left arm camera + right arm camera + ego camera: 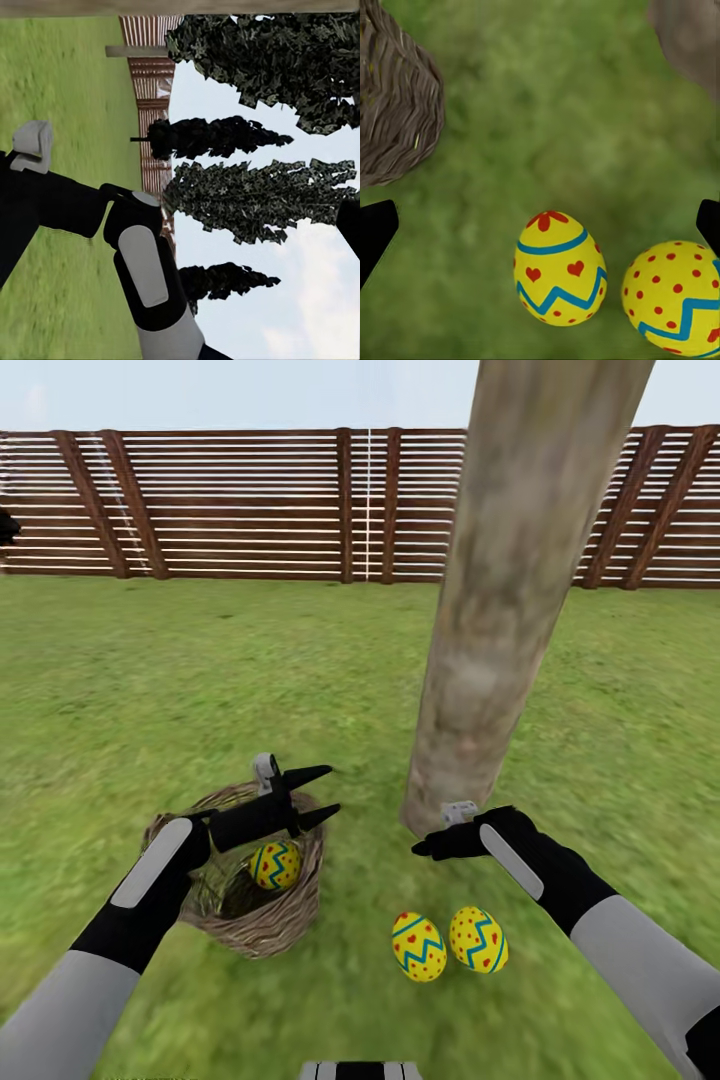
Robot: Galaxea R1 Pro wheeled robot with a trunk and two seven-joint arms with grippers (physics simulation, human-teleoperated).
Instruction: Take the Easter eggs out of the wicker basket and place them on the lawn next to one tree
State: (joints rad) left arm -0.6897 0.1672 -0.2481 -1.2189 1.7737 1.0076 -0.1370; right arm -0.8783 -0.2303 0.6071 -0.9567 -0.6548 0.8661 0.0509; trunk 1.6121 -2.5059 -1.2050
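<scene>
On grass at trunk (505, 610) base, 6 o'clock: two eggs (418, 947) (478, 939) down. Third egg (275, 864) in basket (290, 910); left gripper (320, 795) spread wide, empty, must dip and pinch. Right gripper (425, 848) parted, empty.

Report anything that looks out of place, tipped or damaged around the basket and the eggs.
Nothing looks damaged or spilled. The wicker basket sits upright on the lawn with one egg inside. Two eggs stand on the grass near the tree, intact and apart from each other.
</scene>
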